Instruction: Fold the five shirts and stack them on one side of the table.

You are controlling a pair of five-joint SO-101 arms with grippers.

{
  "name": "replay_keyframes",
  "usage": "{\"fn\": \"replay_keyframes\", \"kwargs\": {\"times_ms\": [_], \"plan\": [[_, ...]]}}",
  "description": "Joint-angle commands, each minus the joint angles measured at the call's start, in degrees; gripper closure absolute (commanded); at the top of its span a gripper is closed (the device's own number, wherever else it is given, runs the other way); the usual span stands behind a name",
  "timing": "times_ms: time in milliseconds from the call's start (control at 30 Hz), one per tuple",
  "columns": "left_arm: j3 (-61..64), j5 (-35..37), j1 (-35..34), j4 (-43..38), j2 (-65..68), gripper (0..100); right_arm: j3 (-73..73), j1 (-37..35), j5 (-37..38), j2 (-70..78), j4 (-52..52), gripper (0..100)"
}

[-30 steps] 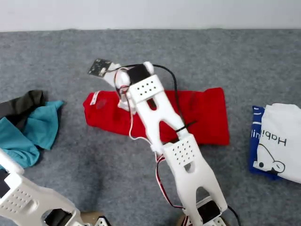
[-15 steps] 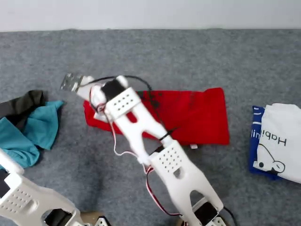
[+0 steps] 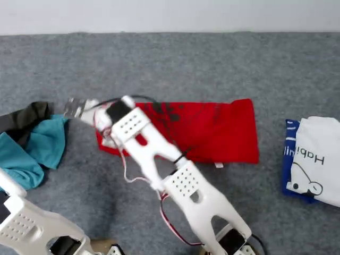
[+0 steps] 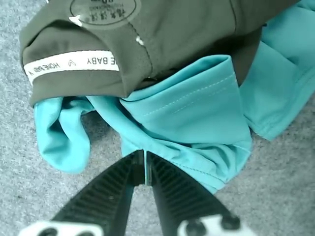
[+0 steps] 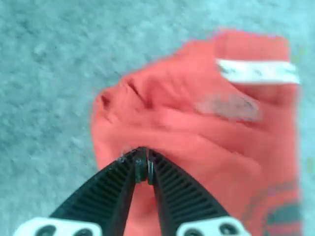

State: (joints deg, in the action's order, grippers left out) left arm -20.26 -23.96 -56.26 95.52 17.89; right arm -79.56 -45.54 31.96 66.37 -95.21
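Right gripper (image 5: pixel 141 164): jaws pressed together, tips down on the red shirt (image 5: pixel 197 147) close to its crumpled end edge. Can't tell if any cloth is pinched between them.

Right arm (image 3: pixel 186 183) runs from the near table edge diagonally up and left. The outer long link lies low across the near-left part of the red shirt (image 3: pixel 218 130), with the wrist over its left end.

Left gripper (image 4: pixel 144 164): jaws closed too, tips at the hem of the teal shirt (image 4: pixel 197 128). Left arm (image 3: pixel 26 228) sits at the near-left corner.

Layout on the table (image 3: pixel 186 58):
- Red shirt lies flat as a long folded strip, mid-table, long side running left to right. A white label (image 5: pixel 258 71) shows near the gripped end.
- Teal shirt (image 3: pixel 32 149) is bunched at the left edge, with the dark shirt (image 3: pixel 26 117) lying partly on top of it.
- White shirt (image 3: pixel 319 154) lies on the blue shirt (image 3: pixel 289 159) at the right edge.

Gaps:
- Narrow strip of grey table between the red shirt's left end and the teal one.
- Wider strip between its right end and the blue shirt.
- Broad band of table between the red shirt and the far edge.
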Motion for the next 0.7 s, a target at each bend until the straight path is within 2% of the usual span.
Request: {"fn": "replay_keyframes", "kwargs": {"times_ms": [0, 200, 333, 533, 667], "plan": [[-1.5, 0.1, -0.1, 0.9, -4.3, 98, -6.9, 4.3, -0.6, -6.8, -7.0, 98.7], [-1.5, 0.1, 0.4, 1.9, -11.8, 98, -4.8, 13.2, -7.2, -12.9, -7.8, 98.7], [-1.5, 0.1, 0.9, 3.9, -15.7, 98, 5.0, 17.4, -7.8, -19.6, -7.9, 98.8], [-0.5, 0.1, 1.8, 5.0, -18.8, 98, 22.8, 24.8, -16.7, -32.0, -7.7, 98.3], [1.5, -2.0, 2.2, 5.0, -21.6, 98, 30.6, 32.2, -22.1, -35.7, -7.7, 92.8]]}}
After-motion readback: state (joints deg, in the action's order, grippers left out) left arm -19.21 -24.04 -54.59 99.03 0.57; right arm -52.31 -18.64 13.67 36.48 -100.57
